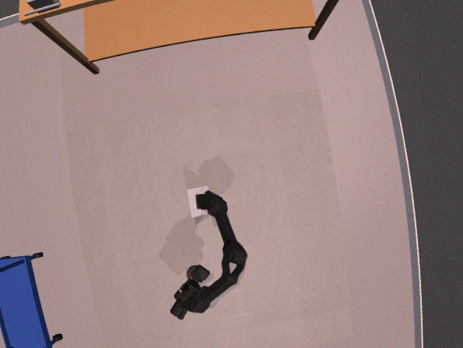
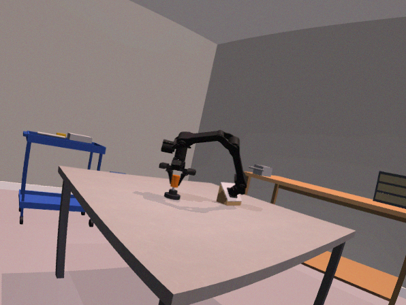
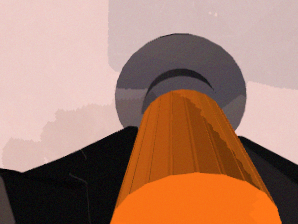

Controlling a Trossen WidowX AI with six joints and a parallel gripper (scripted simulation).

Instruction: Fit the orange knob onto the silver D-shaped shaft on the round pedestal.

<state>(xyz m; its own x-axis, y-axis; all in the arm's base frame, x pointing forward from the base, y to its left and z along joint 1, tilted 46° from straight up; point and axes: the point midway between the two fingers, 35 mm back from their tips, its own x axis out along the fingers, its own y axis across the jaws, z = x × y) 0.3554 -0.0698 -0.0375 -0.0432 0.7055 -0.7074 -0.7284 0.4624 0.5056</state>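
Note:
The orange knob (image 1: 191,277) (image 2: 175,180) (image 3: 187,135) is upright between the fingers of my gripper (image 2: 175,184), which is shut on it and points down. The dark round pedestal (image 2: 172,195) (image 3: 180,52) stands on the table right below the knob. A short bit of the silver shaft (image 2: 173,188) shows between the knob's lower end and the pedestal's raised middle, so the knob is above the pedestal and not seated. In the wrist view the knob covers the shaft. The knob's hole and the shaft's flat side are hidden, so their alignment cannot be told.
The arm's base sits on a white-topped wedge block (image 1: 193,210) (image 2: 223,196) on the table (image 2: 204,245). A blue cart (image 1: 23,303) (image 2: 61,143) stands beyond the table's left side, and an orange workbench (image 1: 194,23) (image 2: 306,188) stands beyond the other side.

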